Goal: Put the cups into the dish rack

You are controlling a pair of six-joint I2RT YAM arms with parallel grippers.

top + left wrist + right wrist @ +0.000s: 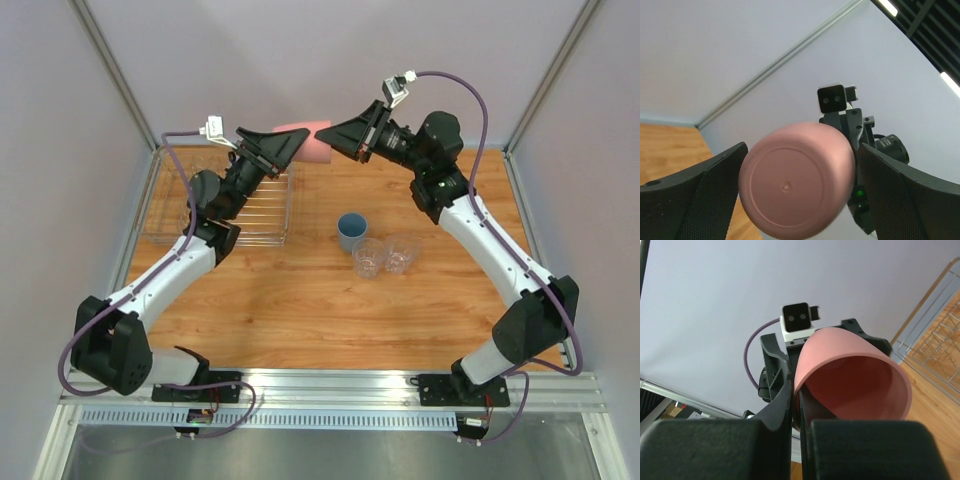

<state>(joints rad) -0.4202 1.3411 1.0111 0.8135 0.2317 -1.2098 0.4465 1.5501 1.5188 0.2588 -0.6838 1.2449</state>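
The pink cup is off the counter, held on its side in the air between the two arms, above the back edge and just beside the far right corner of the dish rack. The right gripper has its jaws closed on the cup's wall at the rim, one finger inside the mouth and one outside, as the right wrist view shows. The left gripper faces the cup's base with its jaws spread wide, one to each side of the body. The pads look to be at or just off the surface, and I cannot tell whether they bear on it. Judged from this, a hand-over from right to left is in progress and the pink cup is not yet loaded. The blue cup stands upright on the counter right of the rack, with two clear tumblers close together just in front of it, so all three are outstanding. No cup is seen seated in the rack. The left arm covers part of the rack and a lavender cup cannot be made out. On this evidence most of the task is not yet done.
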